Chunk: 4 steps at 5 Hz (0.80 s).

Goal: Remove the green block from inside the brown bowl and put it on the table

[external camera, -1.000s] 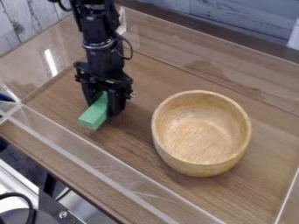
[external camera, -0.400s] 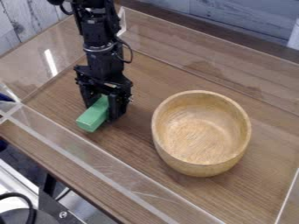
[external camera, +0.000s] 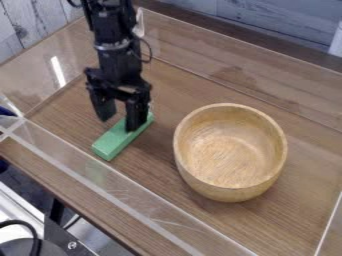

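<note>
The green block [external camera: 120, 139] lies flat on the table [external camera: 201, 70], left of the brown bowl [external camera: 231, 151]. The bowl holds nothing. My gripper [external camera: 118, 116] hangs just above the block's far end, pointing straight down. Its two black fingers stand apart, open, with nothing between them. The block rests free of both fingers.
Clear acrylic walls edge the tabletop: one runs along the front [external camera: 134, 195] and one along the left [external camera: 34, 55]. The arm's black body [external camera: 114, 40] rises behind the gripper toward the back left.
The gripper has opened and let go of the green block, which now lies flat on the table. The gripper has lifted slightly above it.
</note>
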Each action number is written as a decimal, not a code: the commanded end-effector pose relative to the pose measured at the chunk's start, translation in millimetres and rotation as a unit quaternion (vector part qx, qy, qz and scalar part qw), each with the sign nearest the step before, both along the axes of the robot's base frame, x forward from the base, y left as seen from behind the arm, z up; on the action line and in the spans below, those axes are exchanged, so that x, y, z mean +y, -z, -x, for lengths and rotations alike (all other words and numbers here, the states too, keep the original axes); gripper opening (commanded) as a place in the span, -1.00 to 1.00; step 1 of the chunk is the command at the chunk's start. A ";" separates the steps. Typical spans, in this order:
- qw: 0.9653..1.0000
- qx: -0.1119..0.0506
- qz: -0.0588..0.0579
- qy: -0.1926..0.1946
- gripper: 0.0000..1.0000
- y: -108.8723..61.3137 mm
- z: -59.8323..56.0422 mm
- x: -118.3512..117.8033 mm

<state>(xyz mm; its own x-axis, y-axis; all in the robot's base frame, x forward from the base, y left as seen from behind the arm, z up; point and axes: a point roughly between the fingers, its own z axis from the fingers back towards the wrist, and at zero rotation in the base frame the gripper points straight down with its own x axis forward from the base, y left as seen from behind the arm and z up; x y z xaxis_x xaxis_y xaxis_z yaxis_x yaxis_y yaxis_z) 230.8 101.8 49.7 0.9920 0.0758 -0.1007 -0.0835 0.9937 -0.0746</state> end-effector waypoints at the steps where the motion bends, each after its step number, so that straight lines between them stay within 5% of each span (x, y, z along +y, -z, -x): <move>1: 0.998 -0.056 -0.016 -0.005 1.00 -45.6 -14.6 3.3; 3: 0.995 -0.096 -0.020 -0.002 1.00 -105.2 -27.1 -6.8; 4: 0.995 -0.097 -0.017 0.012 1.00 -95.4 -23.5 -15.3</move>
<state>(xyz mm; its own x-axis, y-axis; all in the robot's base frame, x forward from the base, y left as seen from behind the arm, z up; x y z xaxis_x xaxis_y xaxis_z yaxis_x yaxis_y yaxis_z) 250.7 86.6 126.9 0.9979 0.0585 0.0278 -0.0562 0.9956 -0.0749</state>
